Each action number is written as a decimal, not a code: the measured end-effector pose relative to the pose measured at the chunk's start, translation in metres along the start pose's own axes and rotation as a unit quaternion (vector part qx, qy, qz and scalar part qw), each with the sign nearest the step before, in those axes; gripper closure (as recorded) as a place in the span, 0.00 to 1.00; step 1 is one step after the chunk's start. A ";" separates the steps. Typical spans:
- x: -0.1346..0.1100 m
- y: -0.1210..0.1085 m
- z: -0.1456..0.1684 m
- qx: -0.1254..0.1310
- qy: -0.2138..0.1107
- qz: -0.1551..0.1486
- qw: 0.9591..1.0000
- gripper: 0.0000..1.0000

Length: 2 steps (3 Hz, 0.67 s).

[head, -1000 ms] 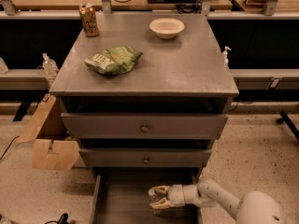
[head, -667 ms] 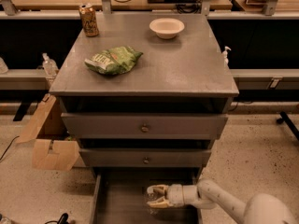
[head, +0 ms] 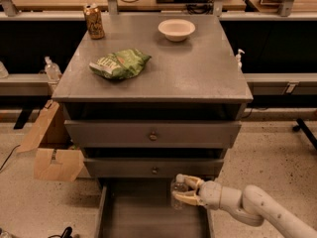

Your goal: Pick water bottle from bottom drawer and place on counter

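Camera view: gripper [head: 181, 190] at 5 o'clock, above the bottom drawer [head: 143, 218]
Fingers [head: 192, 183]: clamped on the water bottle [head: 177, 189]
Counter [head: 193, 71]: 12 o'clock

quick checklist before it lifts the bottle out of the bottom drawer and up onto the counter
1. Grip: the gripper is low at the drawer's right side, and its fingers are shut either side of the water bottle: ok.
2. Bottle raised off the floor of the bottom drawer: ok.
3. Straight-up path: the middle drawer front sits just above the bottle, so it probably has to come outward first: not ok.
4. Bottom drawer pulled open: ok.
5. Landing spot: the front right of the counter is bare; the chip bag, bowl and can lie elsewhere: ok.
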State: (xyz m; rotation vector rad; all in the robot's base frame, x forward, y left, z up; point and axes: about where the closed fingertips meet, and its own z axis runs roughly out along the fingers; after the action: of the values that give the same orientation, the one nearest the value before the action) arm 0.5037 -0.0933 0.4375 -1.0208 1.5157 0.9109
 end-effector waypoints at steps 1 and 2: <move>-0.083 0.021 -0.054 0.062 0.007 0.015 0.998 1.00; -0.155 0.061 -0.094 0.095 0.013 0.029 0.995 1.00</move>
State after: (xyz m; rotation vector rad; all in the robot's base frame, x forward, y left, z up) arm 0.4288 -0.1375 0.6080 -0.8580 1.6277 0.7793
